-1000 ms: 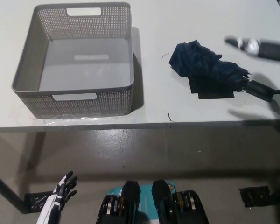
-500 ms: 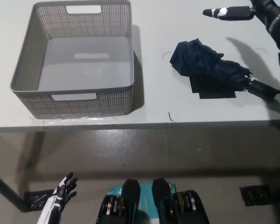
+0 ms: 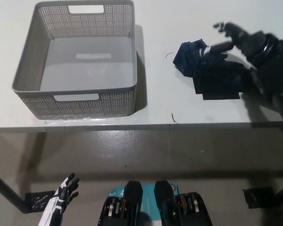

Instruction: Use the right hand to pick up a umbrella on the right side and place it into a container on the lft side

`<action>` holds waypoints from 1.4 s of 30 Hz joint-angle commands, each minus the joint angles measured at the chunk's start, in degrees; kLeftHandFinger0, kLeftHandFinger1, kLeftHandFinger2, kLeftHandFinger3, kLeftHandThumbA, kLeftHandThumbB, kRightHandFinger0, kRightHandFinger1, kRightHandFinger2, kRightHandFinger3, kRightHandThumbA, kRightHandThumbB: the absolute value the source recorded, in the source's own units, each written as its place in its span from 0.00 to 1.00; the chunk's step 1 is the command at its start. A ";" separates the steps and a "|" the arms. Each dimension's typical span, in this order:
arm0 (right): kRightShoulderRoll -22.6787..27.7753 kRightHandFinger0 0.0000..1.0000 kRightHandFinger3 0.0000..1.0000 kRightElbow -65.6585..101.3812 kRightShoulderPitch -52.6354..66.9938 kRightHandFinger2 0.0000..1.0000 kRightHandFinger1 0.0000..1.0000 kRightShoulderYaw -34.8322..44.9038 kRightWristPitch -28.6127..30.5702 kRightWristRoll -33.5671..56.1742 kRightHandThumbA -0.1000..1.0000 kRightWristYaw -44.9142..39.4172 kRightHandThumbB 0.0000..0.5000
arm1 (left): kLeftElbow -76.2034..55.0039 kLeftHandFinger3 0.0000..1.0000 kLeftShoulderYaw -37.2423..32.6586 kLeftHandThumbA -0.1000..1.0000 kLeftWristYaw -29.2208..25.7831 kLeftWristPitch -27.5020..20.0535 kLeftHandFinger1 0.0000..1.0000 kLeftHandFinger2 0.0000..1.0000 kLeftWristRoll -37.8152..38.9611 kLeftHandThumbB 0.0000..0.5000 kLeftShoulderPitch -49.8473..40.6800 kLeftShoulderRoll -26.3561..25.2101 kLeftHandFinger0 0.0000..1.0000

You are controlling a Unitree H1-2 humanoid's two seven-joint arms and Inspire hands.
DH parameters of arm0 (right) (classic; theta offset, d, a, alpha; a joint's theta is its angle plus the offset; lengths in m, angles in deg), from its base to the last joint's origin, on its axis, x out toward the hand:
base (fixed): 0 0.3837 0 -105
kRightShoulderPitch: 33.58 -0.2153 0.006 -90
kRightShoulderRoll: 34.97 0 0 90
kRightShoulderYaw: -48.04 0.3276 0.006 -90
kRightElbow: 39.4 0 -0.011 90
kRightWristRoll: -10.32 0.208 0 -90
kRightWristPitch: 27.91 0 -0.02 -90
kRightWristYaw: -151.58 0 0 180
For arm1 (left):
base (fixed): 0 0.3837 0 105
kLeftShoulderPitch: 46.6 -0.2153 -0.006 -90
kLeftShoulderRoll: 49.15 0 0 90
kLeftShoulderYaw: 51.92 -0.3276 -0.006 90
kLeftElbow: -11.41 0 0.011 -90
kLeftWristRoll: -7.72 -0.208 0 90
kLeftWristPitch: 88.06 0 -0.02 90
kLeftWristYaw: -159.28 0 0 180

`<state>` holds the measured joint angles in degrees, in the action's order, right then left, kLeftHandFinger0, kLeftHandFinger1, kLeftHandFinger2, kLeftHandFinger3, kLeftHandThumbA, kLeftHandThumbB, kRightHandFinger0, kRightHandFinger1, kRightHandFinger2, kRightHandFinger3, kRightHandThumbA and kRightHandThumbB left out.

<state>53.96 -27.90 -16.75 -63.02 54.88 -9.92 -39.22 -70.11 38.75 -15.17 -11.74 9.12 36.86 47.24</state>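
a pale grey table (image 3: 155, 101) fills the upper part of the view, seen from steeply above, with a darker floor below its front edge. on the table's left side sits 1 grey basket (image 3: 26, 70) with perforated walls and a cut-out handle at the near and far ends; nothing lies inside it. on the table's right side lies 1 folded dark blue umbrella (image 3: 188, 54), its bunched fabric toward the basket but well apart from it. beside the umbrella a black rectangle (image 3: 219, 92) lies flat on the table.

the robot's black right hand (image 3: 228, 40) reaches in from the right edge and sits over the umbrella, covering its right portion. the fingers are spread apart and blurred, some pointing up and left, others curling down toward the fabric. from here it is not clear whether they touch the umbrella; nothing is lifted.

the white left hand (image 3: 61, 197) hangs at the bottom left, about level with the table top, in front of its edge, with its dark-tipped fingers fanned apart and holding nothing.
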 commanded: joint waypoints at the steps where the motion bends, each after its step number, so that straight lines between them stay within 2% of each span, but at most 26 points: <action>1: -0.45 1.00 1.00 -1.63 -0.29 1.00 1.00 -2.42 3.08 -2.94 1.00 4.03 0.98 | -1.10 1.00 -0.49 1.00 0.86 -2.57 1.00 1.00 -0.37 0.36 0.08 -0.63 1.00; 9: -0.75 1.00 1.00 -3.68 5.86 1.00 1.00 -7.59 2.59 -5.99 0.93 5.20 1.00 | -1.79 1.00 -1.00 1.00 1.53 -2.31 1.00 1.00 0.15 0.37 -0.37 -0.45 1.00; 16: 0.56 1.00 1.00 -4.35 7.82 1.00 1.00 -11.45 1.48 -8.15 0.91 4.76 1.00 | -1.94 1.00 -0.63 1.00 1.59 -2.25 1.00 1.00 0.51 0.37 -0.06 -0.54 1.00; 21: 0.95 1.00 1.00 -4.48 8.89 1.00 1.00 -11.12 1.57 -7.74 0.86 5.20 0.95 | -1.85 1.00 -0.51 1.00 1.73 -2.38 1.00 1.00 0.74 0.39 -0.09 -0.52 1.00; 22: 0.90 1.00 1.00 -4.33 9.90 1.00 1.00 -10.03 3.01 -7.04 0.63 10.91 0.80 | -1.78 1.00 -0.56 1.00 1.75 -2.64 1.00 1.00 0.77 0.38 -0.10 -0.45 1.00; 23: 1.00 1.00 1.00 -4.27 10.23 1.00 1.00 -9.76 3.49 -6.93 0.56 12.52 0.76 | -1.70 1.00 -0.66 1.00 1.75 -2.76 1.00 1.00 0.73 0.38 -0.17 -0.31 1.00; 24: 0.86 0.43 0.74 -4.01 11.51 0.55 0.48 -9.83 5.71 -7.64 0.11 20.65 0.44 | -1.73 1.00 -0.65 1.00 1.68 -2.73 1.00 1.00 0.66 0.37 -0.25 -0.27 1.00; 25: 0.82 0.26 0.63 -3.83 12.30 0.45 0.34 -9.92 7.44 -8.11 0.02 25.43 0.49 | -1.76 1.00 -0.60 1.00 1.46 -2.74 1.00 1.00 0.40 0.37 -0.29 -0.24 1.00; 26: 0.82 0.07 0.45 -3.82 12.39 0.24 0.14 -9.93 8.22 -8.19 0.00 26.83 0.45 | -1.53 1.00 -0.57 1.00 1.28 -2.91 1.00 1.00 0.19 0.37 0.04 -0.16 1.00; 27: 0.66 0.01 0.36 -3.62 12.86 0.18 0.04 -9.35 9.88 -7.74 0.00 28.95 0.40 | -1.35 1.00 -0.58 1.00 1.37 -3.28 1.00 1.00 0.31 0.37 0.12 -0.16 1.00; 28: 0.36 0.00 0.35 -3.60 12.98 0.21 0.02 -8.77 10.51 -7.20 0.00 29.85 0.41 | -1.44 1.00 -0.46 1.00 1.45 -3.21 1.00 1.00 0.59 0.38 0.08 -0.19 1.00; 30: 0.03 0.00 0.47 -3.49 13.15 0.38 0.01 -8.08 12.07 -6.71 0.00 31.99 0.39 | -1.66 1.00 -0.44 1.00 1.74 -2.69 1.00 1.00 1.04 0.40 0.07 -0.25 1.00; 31: -0.07 0.00 0.58 -3.44 13.13 0.47 0.04 -7.91 12.67 -6.70 0.00 32.90 0.38 | -1.69 1.00 -0.50 1.00 1.97 -2.39 1.00 1.00 1.18 0.40 0.18 -0.38 1.00; 32: -0.19 0.00 0.81 -3.38 12.94 0.68 0.13 -7.43 13.10 -6.36 0.00 33.18 0.32 | -1.78 1.00 -0.58 1.00 1.86 -2.25 1.00 1.00 0.78 0.39 0.25 -0.46 1.00; 33: -0.34 0.00 0.89 -3.33 12.84 0.79 0.20 -6.83 13.95 -5.91 0.00 34.12 0.33 | -2.04 1.00 -0.56 1.00 1.77 -2.08 1.00 1.00 0.66 0.39 0.15 -0.46 1.00; 34: -0.43 0.00 0.92 -3.38 12.78 0.83 0.24 -6.60 14.15 -5.86 0.00 34.41 0.34 | -2.11 1.00 -0.54 1.00 1.76 -1.99 1.00 1.00 0.64 0.39 0.15 -0.49 1.00; 35: -0.55 0.00 0.90 -3.31 12.74 0.84 0.25 -6.25 14.89 -5.80 0.00 35.52 0.35 | -1.96 1.00 -0.48 1.00 1.81 -1.99 1.00 1.00 0.80 0.39 0.26 -0.51 1.00; 37: -0.80 0.00 0.84 -3.04 12.29 0.78 0.19 -4.82 16.92 -4.94 0.00 36.95 0.32 | -1.50 1.00 -0.46 1.00 1.73 -2.27 1.00 1.00 0.63 0.40 0.51 -0.50 1.00; 39: -1.10 0.00 0.84 -2.75 11.45 0.72 0.14 -3.41 18.86 -4.46 0.00 37.89 0.36 | -1.55 1.00 -0.43 1.00 1.70 -2.14 1.00 1.00 0.62 0.40 0.45 -0.48 1.00; 41: -1.30 0.00 0.88 -2.61 10.84 0.77 0.16 -2.96 20.00 -4.77 0.00 39.24 0.34 | -1.50 1.00 -0.43 1.00 1.72 -2.10 1.00 1.00 0.51 0.40 0.42 -0.57 1.00; 42: -1.50 0.00 0.90 -2.37 9.76 0.85 0.25 -2.80 19.94 -5.09 0.00 39.43 0.30 | -1.49 1.00 -0.37 1.00 1.64 -2.02 1.00 1.00 0.48 0.42 0.34 -0.55 1.00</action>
<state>52.77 -30.48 -4.14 -67.61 69.62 -16.34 -5.71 -70.55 38.37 -14.11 -12.19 9.33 36.90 47.31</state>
